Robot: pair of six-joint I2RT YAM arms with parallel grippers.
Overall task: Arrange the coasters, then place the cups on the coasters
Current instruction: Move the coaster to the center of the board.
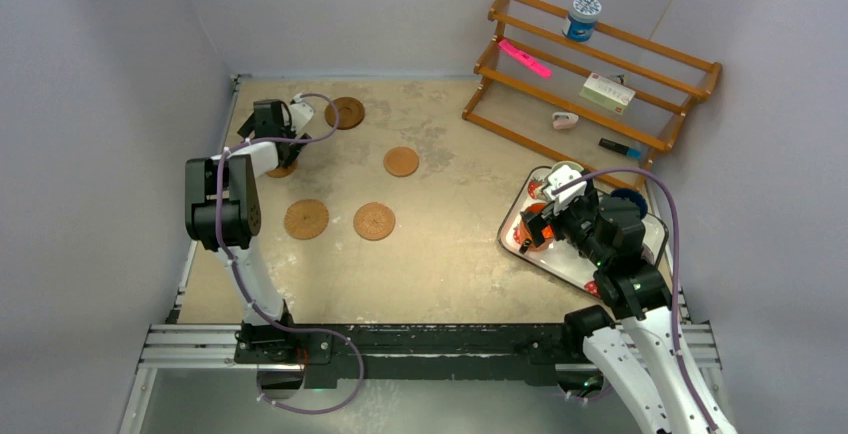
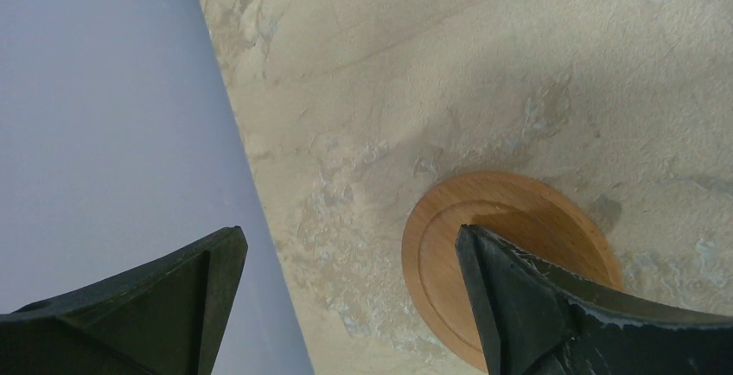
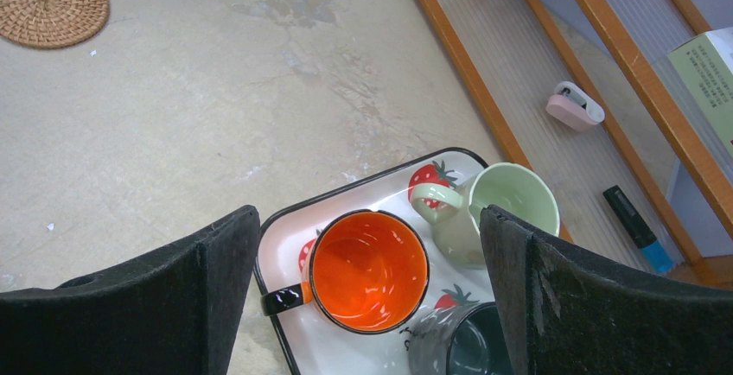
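Note:
Five round brown coasters lie on the left half of the table: a dark one (image 1: 345,112), lighter ones (image 1: 401,161) (image 1: 306,219) (image 1: 374,221), and one half hidden under my left gripper (image 1: 280,149). In the left wrist view that rimmed wooden coaster (image 2: 510,219) sits under the right finger (image 2: 536,306). My left gripper (image 2: 347,245) is open and holds nothing. An orange cup (image 3: 370,270), a pale green cup (image 3: 506,206) and a dark grey-teal cup (image 3: 471,349) stand on the strawberry tray (image 3: 346,349). My right gripper (image 3: 370,219) hangs open above the orange cup.
A wooden rack (image 1: 600,64) at the back right holds a blue-and-white tub (image 1: 581,16), a pink item (image 1: 525,57) and a box (image 1: 608,92). The side wall (image 2: 104,116) is close to my left gripper. The tray (image 1: 560,264) sits near the right edge.

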